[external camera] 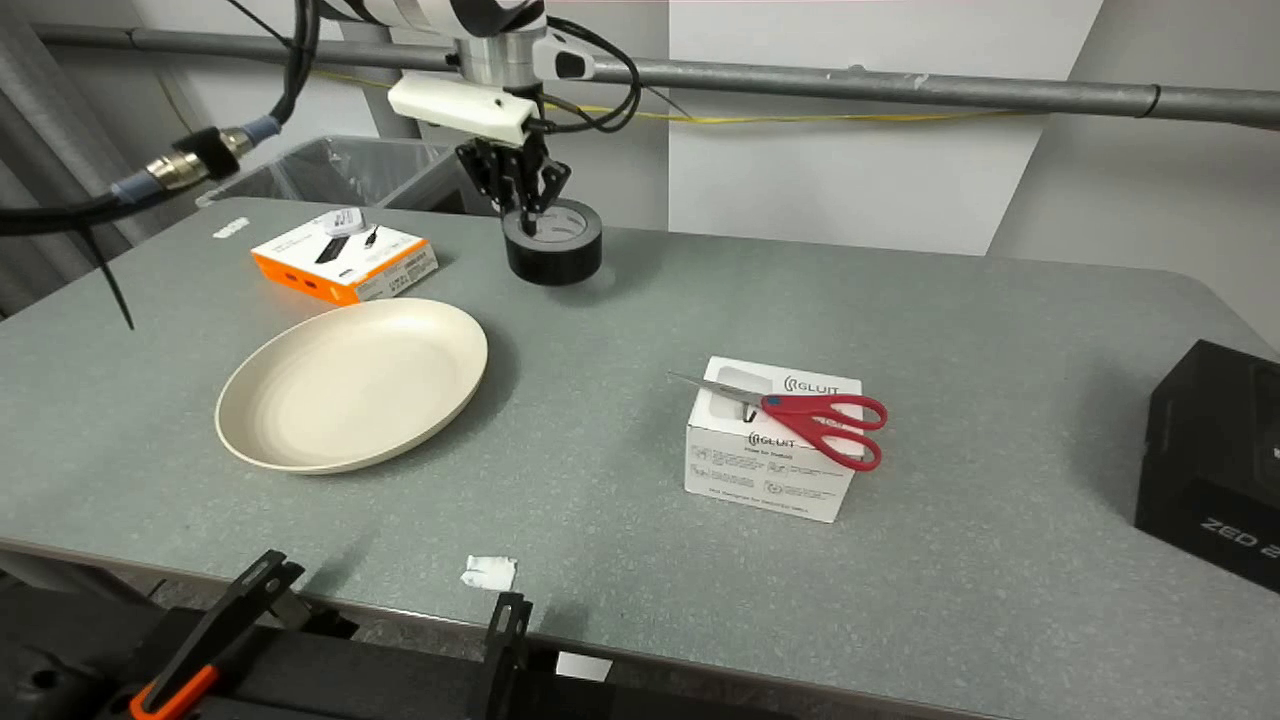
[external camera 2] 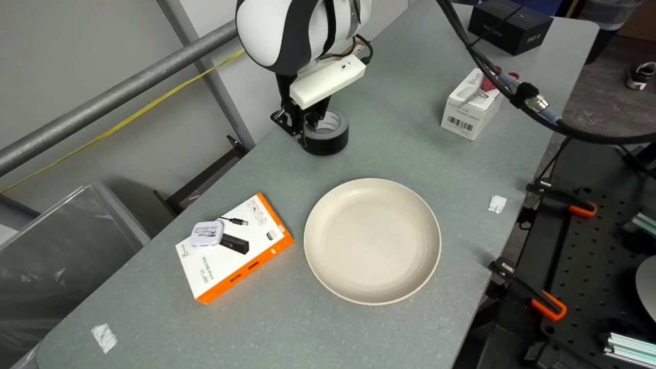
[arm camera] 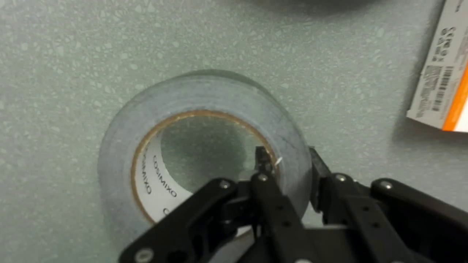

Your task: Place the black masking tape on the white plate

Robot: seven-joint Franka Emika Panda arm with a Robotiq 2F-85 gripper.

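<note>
We judge the task to be about half done: the grasp looks made, while the carry and the release are left. The gripper [arm camera: 287, 157] is clamped across the ring of the black masking tape [external camera 2: 326, 145], its fingers [arm camera: 270, 197] against either side, one inside the hollow and one outside. In both exterior views the tape is near the edge of the counter [external camera: 590, 460] that runs along the wall [external camera: 1180, 200], hole facing up; we cannot tell whether it rests on the surface or just clears it. The white plate [external camera 2: 373, 241] lies apart from the tape, between that edge and the opposite one, where the clamps [external camera 2: 533, 293] sit, and the tape is not on it yet. What remains, as we see it, is to raise the tape above the plate's rim, bring it away from the wall-side edge, lower it inside the rim, part the fingers and draw clear. The orange-and-white box [external camera 2: 241, 259] lies just beside the plate, nearer the wall-side edge, but we expect a direct path from tape to plate to pass it by.
</note>
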